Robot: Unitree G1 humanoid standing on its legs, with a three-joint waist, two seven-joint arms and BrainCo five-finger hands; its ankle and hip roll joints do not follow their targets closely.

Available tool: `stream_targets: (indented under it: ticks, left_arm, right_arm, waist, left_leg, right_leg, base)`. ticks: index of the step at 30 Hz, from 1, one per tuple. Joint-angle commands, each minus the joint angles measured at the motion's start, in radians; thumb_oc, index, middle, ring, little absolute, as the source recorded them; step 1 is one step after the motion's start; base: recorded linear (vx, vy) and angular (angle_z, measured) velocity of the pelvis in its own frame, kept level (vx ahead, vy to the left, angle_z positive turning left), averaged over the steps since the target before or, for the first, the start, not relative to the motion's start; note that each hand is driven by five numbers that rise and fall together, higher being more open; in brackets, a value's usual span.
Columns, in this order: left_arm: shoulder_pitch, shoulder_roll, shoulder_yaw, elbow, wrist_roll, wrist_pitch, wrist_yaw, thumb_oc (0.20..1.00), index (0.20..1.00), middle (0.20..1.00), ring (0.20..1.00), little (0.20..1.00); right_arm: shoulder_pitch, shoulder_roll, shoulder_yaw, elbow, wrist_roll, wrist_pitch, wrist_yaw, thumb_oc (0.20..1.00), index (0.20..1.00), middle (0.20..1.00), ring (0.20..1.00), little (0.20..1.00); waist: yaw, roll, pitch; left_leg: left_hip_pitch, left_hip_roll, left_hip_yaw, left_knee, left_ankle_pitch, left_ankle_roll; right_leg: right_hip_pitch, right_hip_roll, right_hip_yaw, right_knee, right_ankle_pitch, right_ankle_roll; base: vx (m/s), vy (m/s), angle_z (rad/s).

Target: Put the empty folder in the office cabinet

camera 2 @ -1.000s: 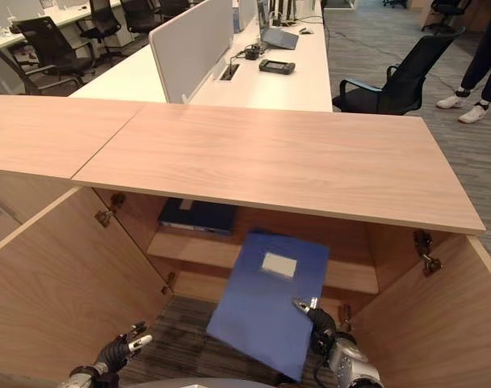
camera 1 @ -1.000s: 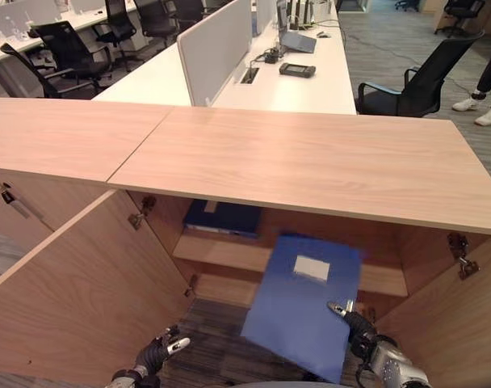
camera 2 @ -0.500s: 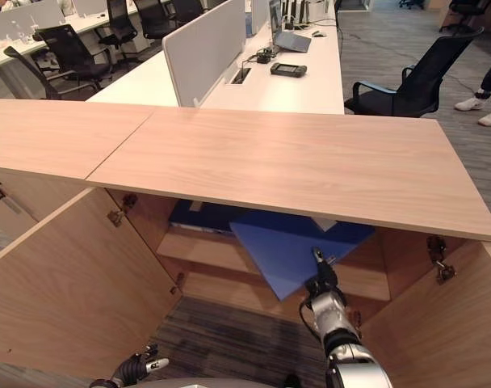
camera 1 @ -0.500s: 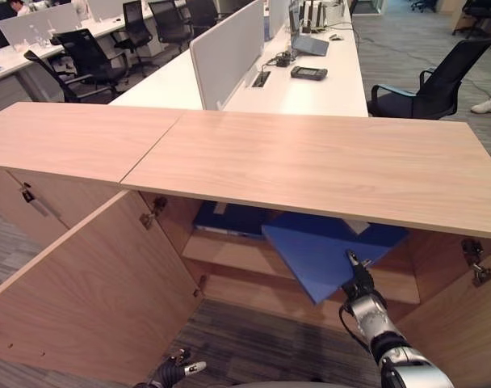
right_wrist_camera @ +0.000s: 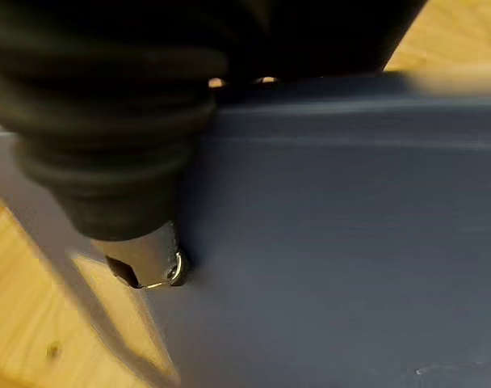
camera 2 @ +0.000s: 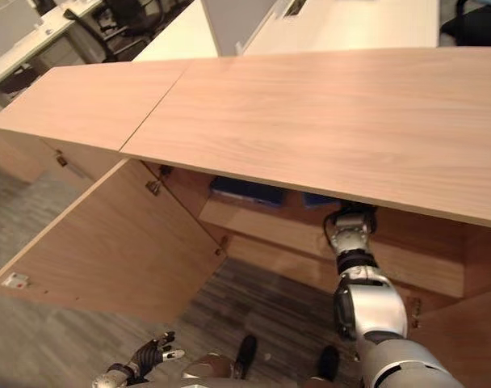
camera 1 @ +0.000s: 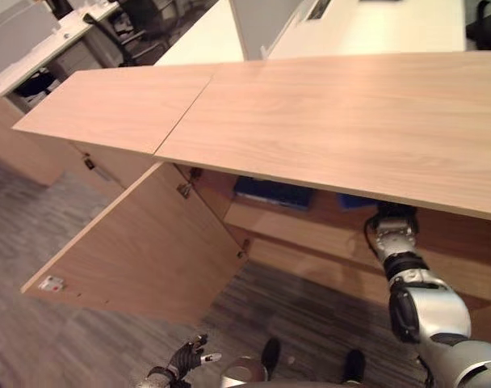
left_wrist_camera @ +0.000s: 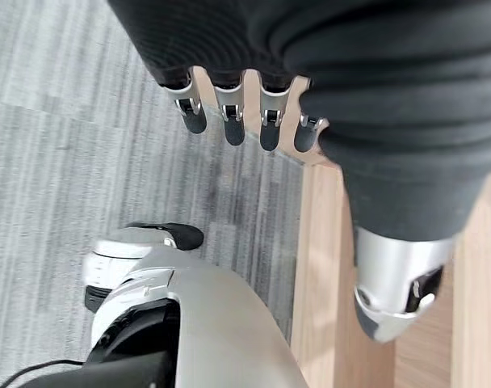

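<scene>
Two blue folders [camera 1: 271, 192], one cabinet [camera 1: 326, 121]

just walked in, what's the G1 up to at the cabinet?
Its right arm reaches under the light wooden cabinet top, with the right hand against the blue folder on the shelf inside. How its fingers sit is hidden. The left hand hangs open, low above the carpet, holding nothing. The wooden cabinet door stands open.

Office cabinet [camera 1: 350, 121]: pale wood-grain top, showing a smooth matt finish; open door [camera 1: 140, 250] at 8 o'clock showing matching laminate. Folder [right_wrist_camera: 350, 242]: blue, smooth, matt, plastic-looking cover. Floor [left_wrist_camera: 108, 145]: grey ribbed carpet looking rough. Left hand [left_wrist_camera: 245, 121]: silver metal fingers, dark ribbed matt cover.
</scene>
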Motion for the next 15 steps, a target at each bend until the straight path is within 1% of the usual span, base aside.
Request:
stream_targets:
  ticks: [1, 4, 5, 10, 13, 15]
  left_arm:
    - [-0.093, 0.068, -0.042, -0.025, -0.018, -0.045, 0.001, 1.000, 1.000, 1.000, 1.000, 1.000]
    - [-0.107, 0.077, -0.046, -0.039, -0.024, -0.044, -0.004, 1.000, 1.000, 1.000, 1.000, 1.000]
    - [-0.108, 0.077, -0.046, -0.040, -0.024, -0.044, -0.004, 1.000, 1.000, 1.000, 1.000, 1.000]
    - [-0.120, 0.079, -0.042, -0.035, -0.034, -0.043, -0.003, 1.000, 1.000, 1.000, 1.000, 1.000]
    - [-0.121, 0.077, -0.043, -0.022, -0.031, -0.040, -0.001, 1.000, 1.000, 1.000, 1.000, 1.000]
    - [-0.117, 0.071, -0.048, -0.005, -0.026, -0.037, -0.001, 1.000, 1.000, 1.000, 1.000, 1.000]
  right_arm:
    - [-0.109, -0.075, -0.035, 0.014, 0.026, -0.047, 0.009, 0.200, 0.200, 0.200, 0.200, 0.200]
    - [-0.123, -0.132, -0.057, 0.046, 0.047, -0.051, 0.008, 0.200, 0.200, 0.200, 0.200, 0.200]
    - [-0.125, -0.135, -0.057, 0.049, 0.049, -0.051, 0.009, 0.200, 0.200, 0.200, 0.200, 0.200]
    - [-0.132, -0.203, -0.072, 0.083, 0.055, -0.051, 0.003, 0.200, 0.200, 0.200, 0.200, 0.200]
    - [-0.127, -0.226, -0.082, 0.089, 0.055, -0.049, 0.000, 0.200, 0.200, 0.200, 0.200, 0.200]
    - [-0.126, -0.247, -0.096, 0.089, 0.059, -0.060, -0.005, 0.200, 0.200, 0.200, 0.200, 0.200]
  waist:
    - [0.001, -0.059, 0.038]
    - [0.000, -0.042, 0.046]
    - [0.001, -0.041, 0.046]
    - [-0.010, -0.022, 0.051]
    - [-0.023, -0.010, 0.048]
    - [-0.039, 0.004, 0.047]
  left_leg:
    - [-0.052, -0.049, 0.071, 0.016, -0.022, 0.011]
    - [-0.074, -0.049, 0.075, 0.030, -0.021, 0.007]
    - [-0.076, -0.049, 0.074, 0.031, -0.022, 0.007]
    - [-0.093, -0.038, 0.091, 0.051, -0.025, 0.000]
    - [-0.089, -0.027, 0.097, 0.047, -0.023, -0.007]
    - [-0.085, -0.014, 0.103, 0.044, -0.019, -0.017]
  right_leg:
    - [0.030, -0.044, 0.033, 0.144, -0.224, 0.063]
    - [-0.004, -0.052, 0.033, 0.182, -0.237, 0.064]
    - [-0.007, -0.052, 0.033, 0.186, -0.239, 0.063]
    - [-0.042, -0.058, 0.043, 0.235, -0.260, 0.064]
    - [-0.056, -0.058, 0.046, 0.259, -0.273, 0.064]
    - [-0.067, -0.049, 0.049, 0.276, -0.287, 0.060]
  base:
    - [-0.06, 0.027, 0.11]
    - [-0.03, 0.009, 0.15]
    - [-0.02, 0.003, 0.06]
    - [-0.01, -0.020, 0.01]
    - [0.00, -0.061, 0.00]
    - [-0.01, -0.091, 0.01]
